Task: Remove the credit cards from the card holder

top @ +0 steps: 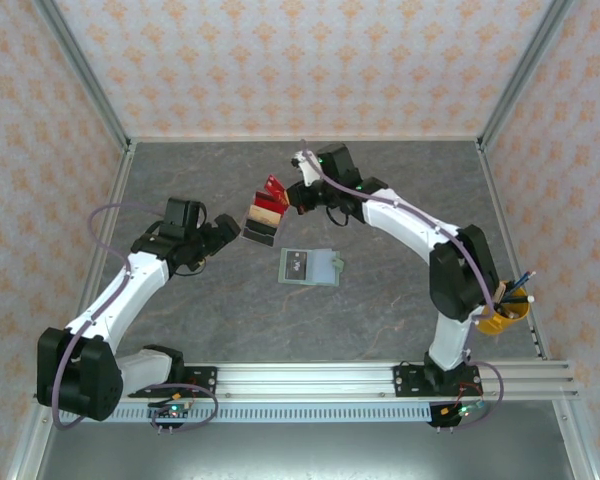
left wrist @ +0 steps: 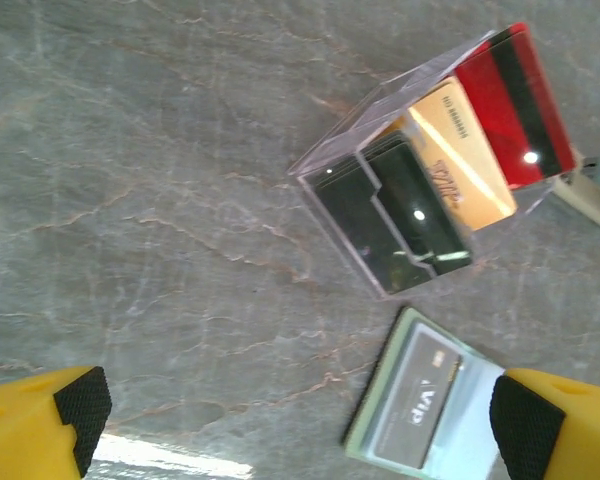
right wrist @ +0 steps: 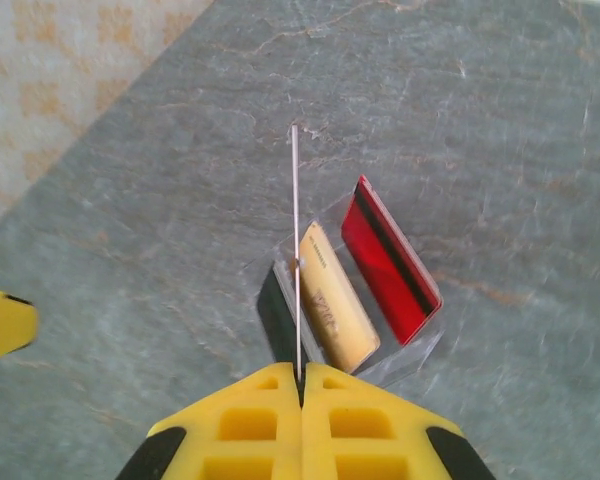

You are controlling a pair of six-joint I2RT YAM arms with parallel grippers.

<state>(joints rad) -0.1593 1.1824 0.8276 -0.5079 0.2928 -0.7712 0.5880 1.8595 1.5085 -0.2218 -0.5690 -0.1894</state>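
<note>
Smooth grey stone-look table: veined, faint sheen, glare streak at 7 o'clock in left wrist view. Glossy clear plastic box-shaped stand: transparent, crisp edges. Inside it, red card with black stripe, tan-gold card, black cards: hard plastic, shiny, light spots on faces. At 6 o'clock of stand, sage-green flat card holder: matt, soft-looking; dark grey card in it, satin. Yellow moulded plastic, matt: left tool, right tool. Black pads: finely textured, rubbery. Pinched in right tool, thin edge-on card: stiff, straight.
</note>
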